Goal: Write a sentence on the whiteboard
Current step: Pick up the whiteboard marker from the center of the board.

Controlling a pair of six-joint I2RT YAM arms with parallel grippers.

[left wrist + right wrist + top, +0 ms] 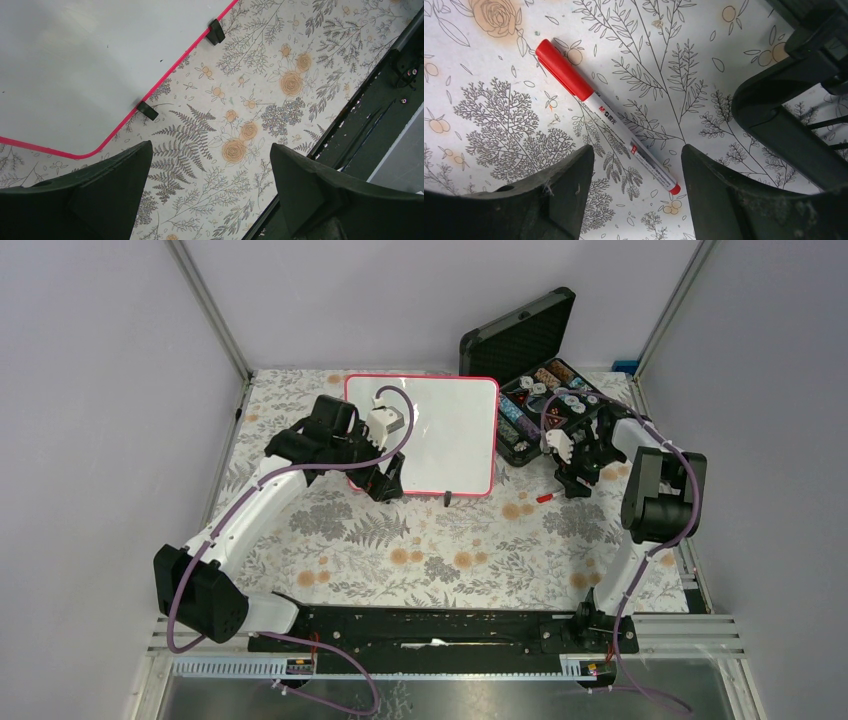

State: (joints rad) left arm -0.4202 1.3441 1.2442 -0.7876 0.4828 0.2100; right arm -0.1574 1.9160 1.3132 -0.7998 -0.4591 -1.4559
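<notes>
Our claws both hang open and empty over the floral bench [400,550]: left claw [210,150] at the blank whiteboard [450,440] lying far-centre, right claw [636,155] astride the red-capped marker [599,107]. We judge it light, stiff, slick, best pinched mid-barrel.

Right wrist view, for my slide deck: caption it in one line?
Right gripper, jaws apart, above a red-capped marker lying on the floral cloth.

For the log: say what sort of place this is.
Likely a robot test cell: grey walls on an aluminium frame, arms bolted to a rail, whiteboard and marker on a floral cloth.
</notes>
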